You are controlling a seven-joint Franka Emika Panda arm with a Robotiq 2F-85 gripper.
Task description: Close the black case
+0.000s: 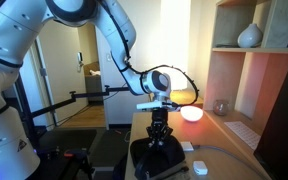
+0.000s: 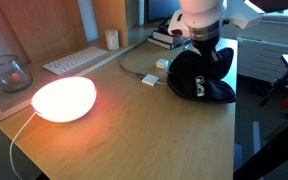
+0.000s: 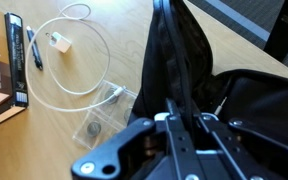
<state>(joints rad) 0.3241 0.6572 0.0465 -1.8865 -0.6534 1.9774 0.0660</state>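
The black case (image 2: pixel 210 86) sits at the far right end of the wooden surface (image 2: pixel 134 132), close to its edge. It looks like soft matte fabric with rounded corners. Its two halves are not together: in the wrist view one half (image 3: pixel 170 62) stands nearly upright and is seen edge-on as a thin dark blade, while the other half lies flat to the right of it, its lining in folds. What is inside cannot be made out.

The tool (image 3: pixel 184 118), a black metal linkage, hangs at a slant from the glossy white arm (image 1: pixel 79 25) right above the case. Its fingers reach the raised half and are clamped on it.

Left of the case in the wrist view, a small white plug (image 3: pixel 59 44) and a clear plastic pouch (image 3: pixel 102 112) holding a round coin-like piece lie on the pale wood grain.

In an exterior view, a smooth pebble-shaped lamp (image 2: pixel 64 98) glows pink-white on the near left, well apart from the case. Behind it are a flat white keyboard (image 2: pixel 79 60) and a round glass bowl (image 2: pixel 6 72).
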